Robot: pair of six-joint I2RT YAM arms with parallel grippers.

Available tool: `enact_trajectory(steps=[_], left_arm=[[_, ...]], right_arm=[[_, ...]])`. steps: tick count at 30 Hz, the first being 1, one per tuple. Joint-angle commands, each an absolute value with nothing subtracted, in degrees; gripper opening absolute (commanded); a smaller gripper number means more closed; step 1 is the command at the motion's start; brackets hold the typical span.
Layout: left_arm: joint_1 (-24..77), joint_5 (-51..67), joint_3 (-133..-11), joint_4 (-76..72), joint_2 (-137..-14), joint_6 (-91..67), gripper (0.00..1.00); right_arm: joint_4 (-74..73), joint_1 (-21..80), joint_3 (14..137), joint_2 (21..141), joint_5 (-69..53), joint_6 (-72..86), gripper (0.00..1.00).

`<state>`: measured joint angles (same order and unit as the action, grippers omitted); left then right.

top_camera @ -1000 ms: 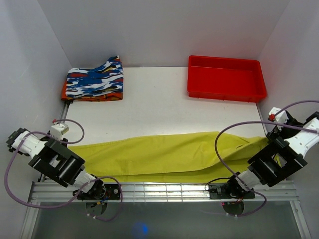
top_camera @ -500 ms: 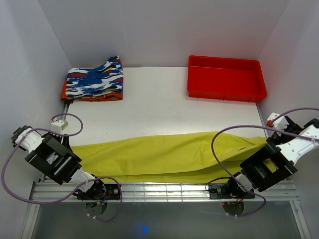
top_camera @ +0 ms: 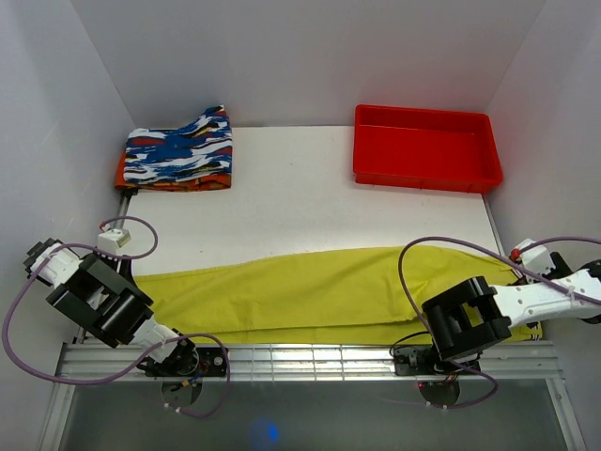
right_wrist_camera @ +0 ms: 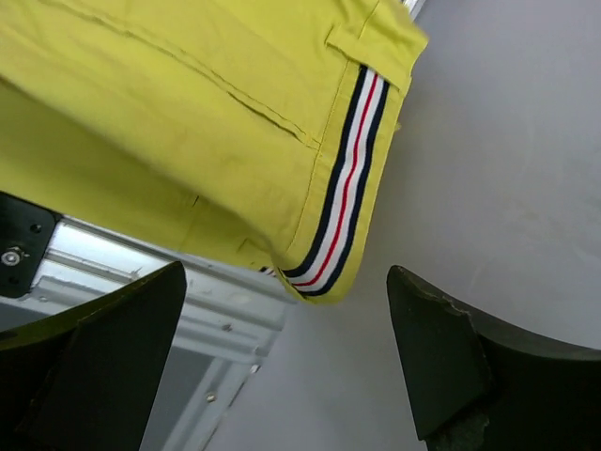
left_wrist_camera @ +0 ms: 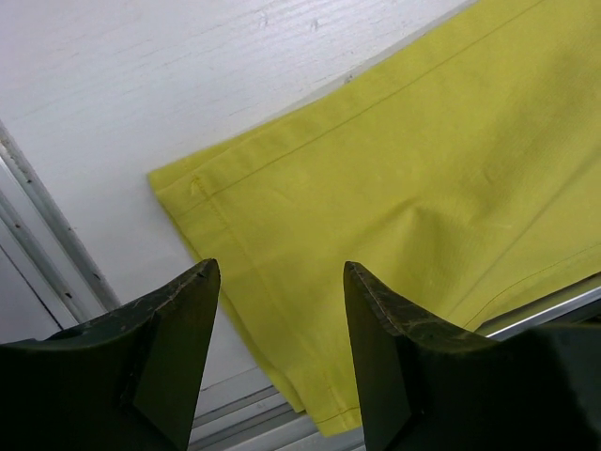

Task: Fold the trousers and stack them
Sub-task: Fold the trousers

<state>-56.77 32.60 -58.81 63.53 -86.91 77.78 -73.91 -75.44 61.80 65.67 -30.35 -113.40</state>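
Note:
The yellow-green trousers (top_camera: 310,291) lie flat and stretched lengthwise along the table's near edge. Their hem end is on the left and their waist end on the right. In the left wrist view my left gripper (left_wrist_camera: 279,268) is open and empty, hovering over the hem corner of the trousers (left_wrist_camera: 404,169). In the right wrist view my right gripper (right_wrist_camera: 286,272) is wide open and empty, above the waist corner (right_wrist_camera: 188,122). The dark, white and red striped band (right_wrist_camera: 343,188) runs down that corner. In the top view both sets of fingers are hidden by the arms.
A folded blue, white, black and orange patterned garment (top_camera: 178,150) lies at the back left. A red tray (top_camera: 423,178) stands at the back right. A metal rail (top_camera: 300,357) runs along the near edge. White walls close in on both sides, and the right one (right_wrist_camera: 507,188) is next to the waist.
My right arm has swung down and outward, its elbow moving left towards the base. The bunched waist end now lies flat and further right. My left arm shifted slightly back-left, then held still.

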Motion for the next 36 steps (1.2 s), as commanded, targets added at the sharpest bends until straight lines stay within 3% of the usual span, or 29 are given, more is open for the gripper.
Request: enact_trajectory(steps=[1,8,11,15,20,22,29,36], left_arm=[[-56.8,34.5,-57.0,63.4,-85.4,80.3,0.66],[-56.7,35.4,-55.3,63.2,-85.5,81.3,0.66],[-56.8,36.2,-55.1,63.3,-85.3,81.0,0.65],[-56.8,37.4,-56.5,64.3,-85.3,79.5,0.64],[-56.8,38.1,-60.6,68.3,-88.4,73.9,0.6],[-56.8,37.0,-61.3,69.1,-89.6,72.0,0.57],[-56.4,29.5,-56.6,65.7,-90.4,66.4,0.54],[-53.4,19.1,-54.5,49.3,-96.4,50.5,0.52]], right_arm=[[-75.1,-80.1,60.4,63.8,-28.1,-152.6,0.95],[-75.2,-84.5,69.2,68.5,-40.3,-140.9,1.0],[-75.3,-84.0,72.9,68.3,-47.8,-136.9,0.89],[-75.2,-75.3,71.5,65.6,-49.6,-130.8,0.79],[-74.2,-58.1,59.8,62.4,-40.3,-122.4,0.64],[-66.5,-55.0,55.0,61.7,-35.9,-114.5,0.6],[-53.0,-48.7,44.3,69.1,-25.1,-101.5,0.54],[-40.9,-40.0,38.5,75.6,-17.1,-91.3,0.52]])
